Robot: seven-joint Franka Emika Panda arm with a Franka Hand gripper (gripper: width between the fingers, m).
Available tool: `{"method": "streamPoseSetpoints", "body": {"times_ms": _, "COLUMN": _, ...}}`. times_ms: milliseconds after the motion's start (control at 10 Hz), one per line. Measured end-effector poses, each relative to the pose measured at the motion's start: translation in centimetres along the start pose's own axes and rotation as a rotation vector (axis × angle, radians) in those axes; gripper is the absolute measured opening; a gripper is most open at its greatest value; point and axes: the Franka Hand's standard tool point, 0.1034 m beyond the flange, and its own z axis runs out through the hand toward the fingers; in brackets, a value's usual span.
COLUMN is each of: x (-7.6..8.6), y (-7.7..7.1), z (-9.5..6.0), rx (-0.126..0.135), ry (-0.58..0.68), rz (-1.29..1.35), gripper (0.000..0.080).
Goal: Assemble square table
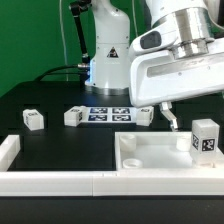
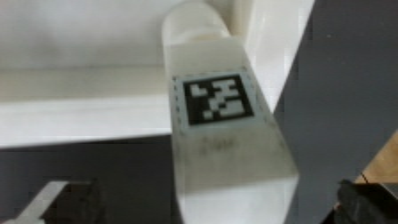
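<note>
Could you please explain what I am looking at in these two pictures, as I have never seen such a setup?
The white machine is a robot arm ending in a two-finger gripper. One picture comes from a camera standing off the arm, the other from a camera on its wrist, looking along the fingers. On the black table lie the parts of a small square table: a flat white tabletop with round sockets, and tagged white blocks that serve as legs. One leg stands upright on the tabletop, and the wrist view shows what is probably that leg close up. The loose legs lie farther back, beside the marker board, which is no part of the furniture. A white rail runs along the front. The jaws stand apart and appear to hold nothing.
</note>
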Motion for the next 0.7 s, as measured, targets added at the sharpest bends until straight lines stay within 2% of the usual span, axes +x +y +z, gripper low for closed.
{"method": "streamPoseSetpoints", "body": {"times_ms": 100, "x": 0.4, "y": 0.0, "z": 0.0, "rx": 0.018, "ry": -0.048, "rz": 0.01, "gripper": 0.0649}}
{"method": "streamPoseSetpoints", "body": {"times_ms": 200, "x": 0.3, "y": 0.5, "z": 0.1, "rx": 0.021, "ry": -0.065, "rz": 0.02, "gripper": 0.0649}}
{"method": "streamPoseSetpoints", "body": {"times_ms": 300, "x": -0.4, "y": -0.1, "z": 0.2, "rx": 0.045, "ry": -0.158, "rz": 0.026, "gripper": 0.0649}}
{"method": "streamPoseSetpoints", "body": {"times_ms": 500, "x": -0.7, "y": -0.7, "z": -0.1, "rx": 0.086, "ry": -0.288, "rz": 0.033, "gripper": 0.0649}}
{"method": "streamPoseSetpoints", "body": {"times_ms": 600, "x": -0.5, "y": -0.5, "z": 0.0, "rx": 0.086, "ry": -0.328, "rz": 0.021, "gripper": 0.0649}}
{"method": "streamPoseSetpoints", "body": {"times_ms": 700, "x": 0.6, "y": 0.2, "z": 0.1, "rx": 0.038, "ry": -0.355, "rz": 0.018, "gripper": 0.0649}}
